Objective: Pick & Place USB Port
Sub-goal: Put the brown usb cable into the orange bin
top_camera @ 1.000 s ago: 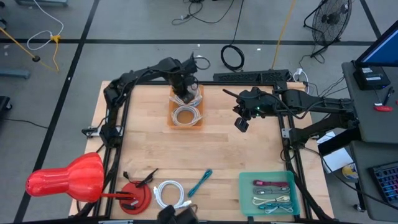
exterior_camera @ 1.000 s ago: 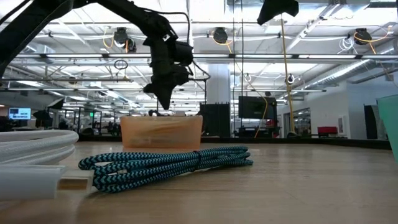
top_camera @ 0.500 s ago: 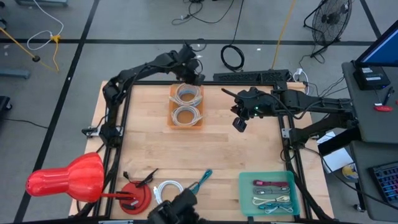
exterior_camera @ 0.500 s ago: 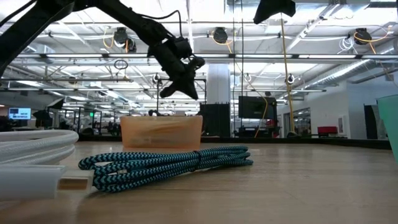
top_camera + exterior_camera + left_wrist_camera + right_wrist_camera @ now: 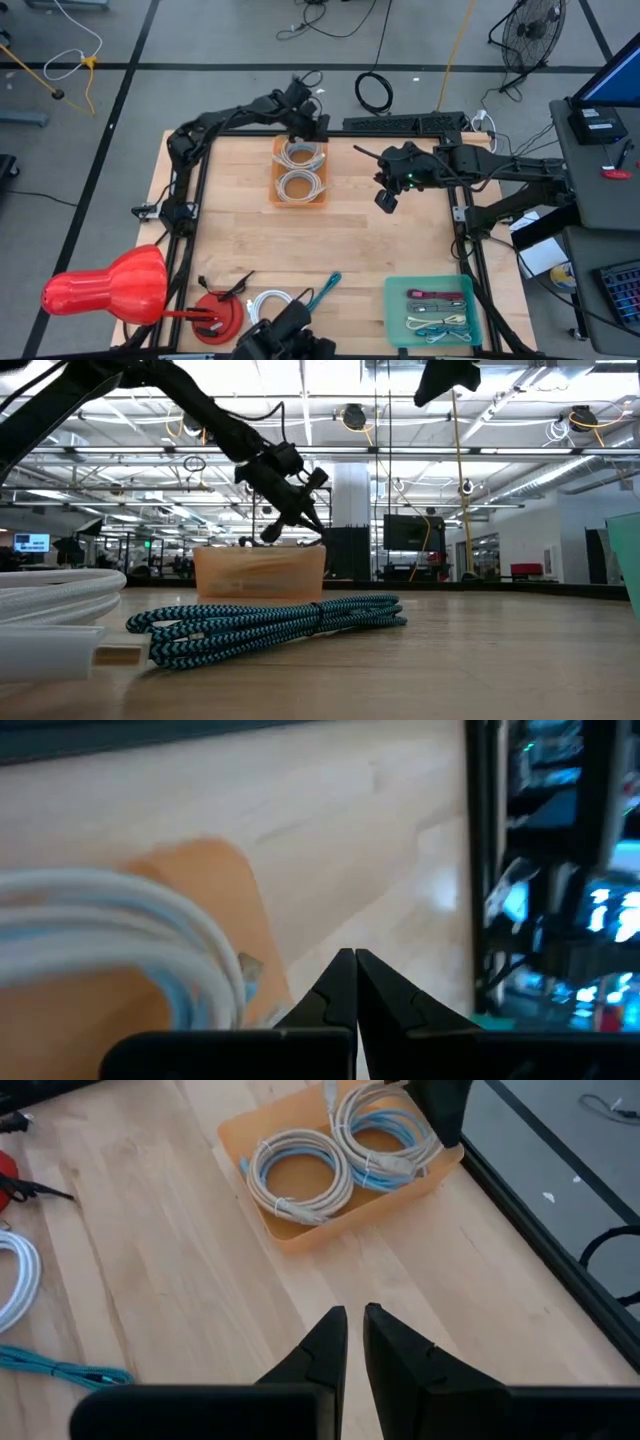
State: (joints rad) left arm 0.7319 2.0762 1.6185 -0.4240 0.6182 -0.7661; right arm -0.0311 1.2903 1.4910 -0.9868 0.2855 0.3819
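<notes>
Wooden table (image 5: 350,250): orange tray (image 5: 299,192) holds two coiled white cables (image 5: 299,184). Left gripper (image 5: 312,127), fingers together and empty, hovers beside the tray's far edge. Right gripper (image 5: 388,199), nearly closed and empty, waits nearby. Connector types indiscernible.

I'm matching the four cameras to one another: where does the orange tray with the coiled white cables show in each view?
High view: orange tray, top centre of the table.
Low view: centre-left, behind the teal cable.
Left wrist view: left side, close up.
Right wrist view: upper centre.
Shared landmark: the white cable coils inside it.
</notes>
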